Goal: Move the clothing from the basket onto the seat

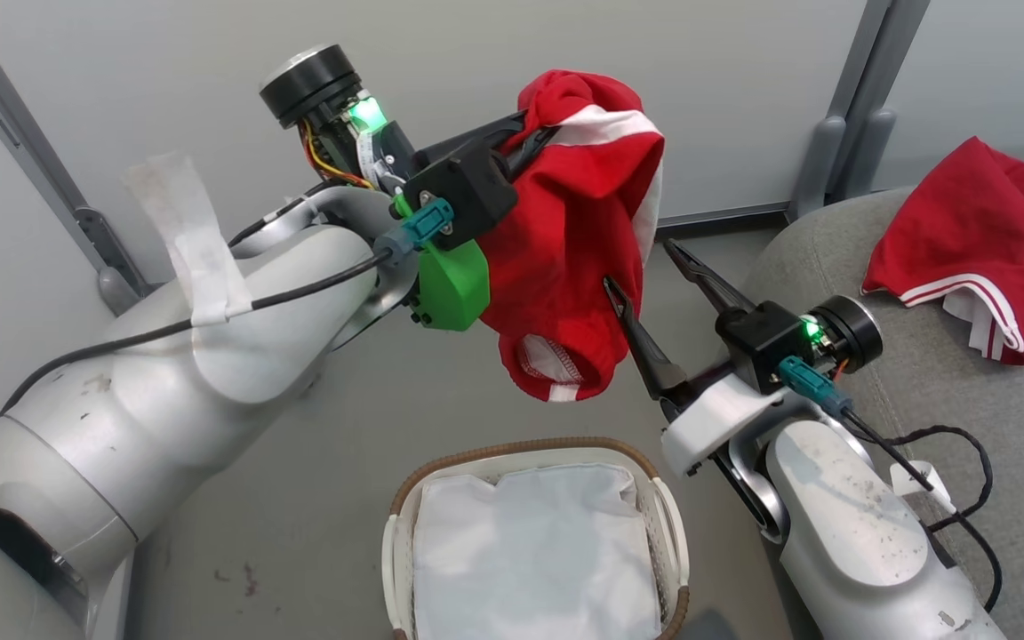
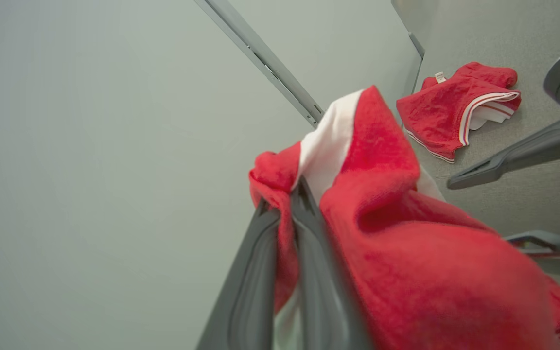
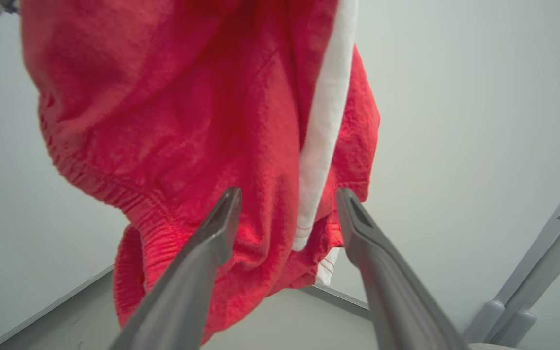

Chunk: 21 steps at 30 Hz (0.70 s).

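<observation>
Well, the grey sofa (image 1: 965, 427) fills the side beyond the right gripper (image 1: 638, 264). A second red garment (image 1: 974, 231) lies crumpled on its cushion, well apart from both grippers. Below and between the two arms, the white basket (image 1: 401, 507) sits on the floor with a plain white sheet (image 1: 530, 551) inside it. Above the basket, the left gripper (image 1: 540, 135) has its fingers pressed together on a bunched fold of the held red garment (image 1: 574, 231), next to a broad white band. The rest of the cloth hangs down from that pinch, clear of the basket. The right gripper has its fingers spread, tips up against the lower part of the hanging cloth. In its own wrist view the white band falls between them. Whether they touch the fabric I cannot tell.
</observation>
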Tool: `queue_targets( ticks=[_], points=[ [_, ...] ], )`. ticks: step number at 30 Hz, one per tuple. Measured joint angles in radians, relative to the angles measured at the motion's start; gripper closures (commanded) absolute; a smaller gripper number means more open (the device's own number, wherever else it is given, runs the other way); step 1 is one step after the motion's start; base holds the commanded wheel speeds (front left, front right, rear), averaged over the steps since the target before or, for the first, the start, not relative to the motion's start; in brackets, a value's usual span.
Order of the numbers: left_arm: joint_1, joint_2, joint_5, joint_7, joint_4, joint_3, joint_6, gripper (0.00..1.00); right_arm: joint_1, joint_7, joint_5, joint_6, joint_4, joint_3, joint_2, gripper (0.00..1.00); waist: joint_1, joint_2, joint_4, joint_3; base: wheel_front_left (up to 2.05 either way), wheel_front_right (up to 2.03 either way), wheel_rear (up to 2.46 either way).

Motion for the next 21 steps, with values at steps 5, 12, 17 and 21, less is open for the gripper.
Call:
queue_targets(
  ticks=[5, 12, 17, 21],
  points=[
    [0.006, -0.008, 0.023, 0.006, -0.042, -0.001, 0.000, 1.00, -0.049, 0.000, -0.015, 0.000, 0.059, 0.007, 0.000, 0.00, 0.0000, 0.0000, 0.010, -0.001, 0.00, 0.00, 0.00],
    [0.012, -0.014, 0.048, 0.022, -0.115, -0.002, -0.002, 1.00, -0.110, 0.000, -0.017, 0.000, 0.135, 0.039, 0.000, 0.00, 0.0000, 0.0000, 0.022, -0.002, 0.00, 0.00, 0.00],
    [0.032, -0.013, 0.048, 0.026, -0.154, -0.002, -0.002, 1.00, -0.136, 0.000, -0.014, 0.000, 0.153, 0.061, 0.000, 1.00, 0.0000, 0.0000, 0.026, 0.000, 0.00, 0.00, 0.00],
    [0.042, -0.002, 0.011, 0.022, -0.153, -0.002, -0.002, 1.00, -0.142, 0.000, -0.016, 0.000, 0.162, 0.060, 0.000, 1.00, 0.0000, 0.0000, 0.027, 0.000, 0.00, 0.00, 0.00]
  ],
)
